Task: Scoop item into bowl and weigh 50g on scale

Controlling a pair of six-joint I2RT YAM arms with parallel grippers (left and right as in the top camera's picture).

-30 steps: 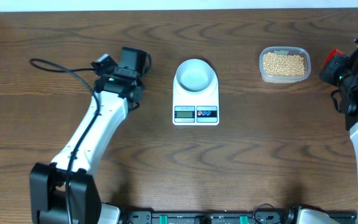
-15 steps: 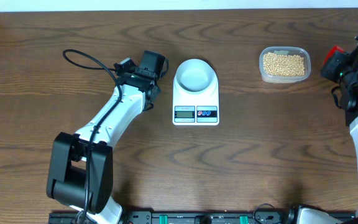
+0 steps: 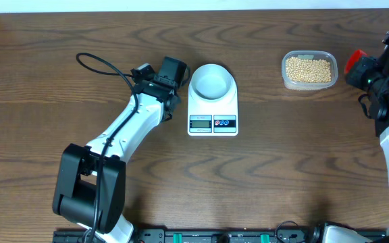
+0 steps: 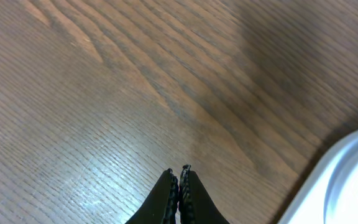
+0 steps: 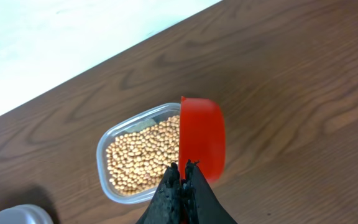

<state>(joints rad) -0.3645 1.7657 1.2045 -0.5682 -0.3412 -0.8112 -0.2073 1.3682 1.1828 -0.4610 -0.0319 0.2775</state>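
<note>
Beans untouched; right fingers pinch red scoop.

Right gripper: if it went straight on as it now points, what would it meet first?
Likely the clear tub of beans; the right gripper holds a red scoop out front. Height unclear.

Dark wood-grain tabletop all round. A clear plastic tub sits back right (rounded corners). A red scoop is tipped on edge just beside it.
</note>
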